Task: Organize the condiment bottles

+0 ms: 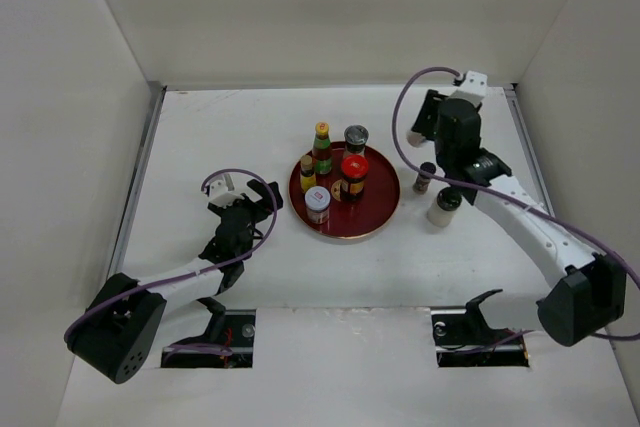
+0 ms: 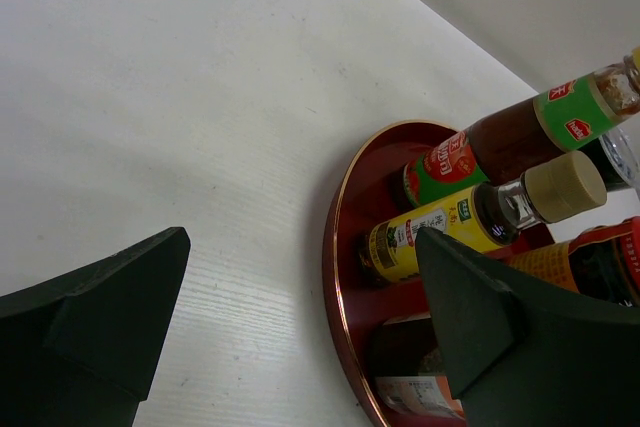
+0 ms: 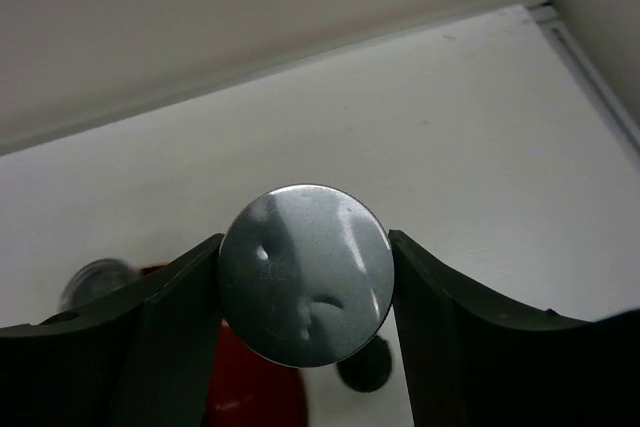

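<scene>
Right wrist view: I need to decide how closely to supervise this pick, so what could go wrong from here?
The right gripper seems to hold the silver-capped bottle only by its round, smooth cap, so it could slip or swing when lifted. The small dark-capped jar stands close by and might get knocked over. The tray already holds five bottles standing close together, so setting another in could topple the tall green-labelled bottle.
</scene>
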Controlling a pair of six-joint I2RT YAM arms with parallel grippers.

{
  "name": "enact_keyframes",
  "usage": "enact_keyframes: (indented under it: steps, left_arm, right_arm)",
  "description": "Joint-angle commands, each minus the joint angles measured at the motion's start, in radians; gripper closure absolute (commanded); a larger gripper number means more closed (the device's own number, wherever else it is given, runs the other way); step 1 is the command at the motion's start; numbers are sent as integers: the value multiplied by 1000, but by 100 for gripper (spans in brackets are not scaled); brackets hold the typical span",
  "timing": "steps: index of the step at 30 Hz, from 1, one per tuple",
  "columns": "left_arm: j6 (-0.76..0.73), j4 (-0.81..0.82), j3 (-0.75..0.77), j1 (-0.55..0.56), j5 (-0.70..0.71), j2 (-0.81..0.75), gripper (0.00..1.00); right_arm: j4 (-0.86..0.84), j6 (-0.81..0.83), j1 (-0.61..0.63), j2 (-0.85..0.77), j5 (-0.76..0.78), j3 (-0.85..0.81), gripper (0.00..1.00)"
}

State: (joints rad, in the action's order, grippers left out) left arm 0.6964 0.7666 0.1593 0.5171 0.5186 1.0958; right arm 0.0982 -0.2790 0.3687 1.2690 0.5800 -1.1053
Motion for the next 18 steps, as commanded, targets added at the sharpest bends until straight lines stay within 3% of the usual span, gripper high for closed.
enact_keyframes:
  steps: [1,13,18]
  left_arm:
    - [9,46,-4,-6,-9,-10,0]
    - [9,48,-3,-7,-15,-1,0]
    - [11,48,-3,-7,-17,-1,0]
  right_arm:
    - [-91,2,84,47,-32,-59,48]
    - [-124,-80,204,253,-92,-56,47]
    - [-126,-94,213,286,-80,-33,40]
